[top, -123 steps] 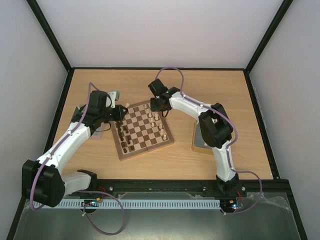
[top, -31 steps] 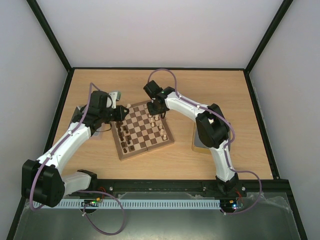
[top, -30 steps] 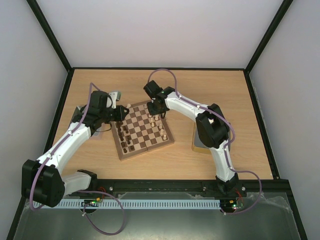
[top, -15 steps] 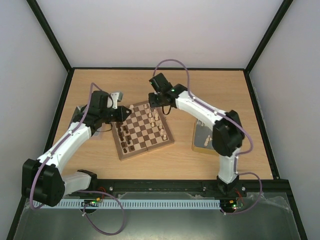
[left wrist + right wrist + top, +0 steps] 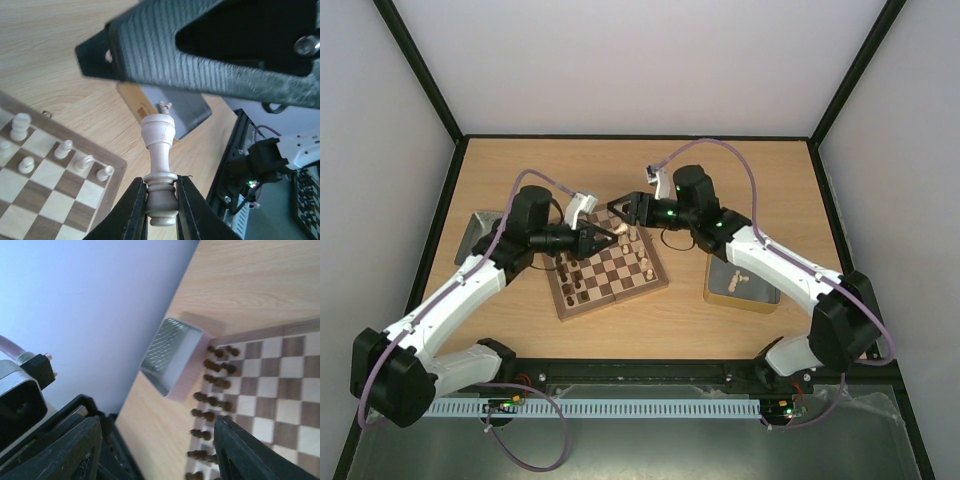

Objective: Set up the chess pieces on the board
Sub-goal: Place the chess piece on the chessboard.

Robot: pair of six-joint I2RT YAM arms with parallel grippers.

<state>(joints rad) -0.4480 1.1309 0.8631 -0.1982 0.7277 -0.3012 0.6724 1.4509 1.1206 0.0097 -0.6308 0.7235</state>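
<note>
Over the far edge of the board [image 5: 610,270], the left fingers [image 5: 132,210] are clamping a pale piece [image 5: 159,165] by its base, and only the left wrist view is showing this clearly: the piece is pointing away from the wrist, its crowned head ending just short of the right arm's dark end part [image 5: 225,50], with a narrow gap between the two. From above, the same piece is appearing only as a small cream sliver between the two arms. The left wrist view is also taking in a row of pale chessmen [image 5: 65,150] standing on squares near the board's border. The right wrist view is giving what the others are not: the right fingers [image 5: 70,450] are standing well apart with nothing between them, and beyond them a file of dark chessmen [image 5: 212,385] is lining the board's edge next to a shiny metal tin [image 5: 172,355].

Both arms are reaching inward from their bases, elbows bent outward, their ends meeting nose to nose above the board.

The pale wooden surface [image 5: 750,190] is also carrying a second tin [image 5: 758,290] to the right of the board, with pale pieces lying in it. Pale lilac walls [image 5: 640,60] with black edging are closing in the space.
</note>
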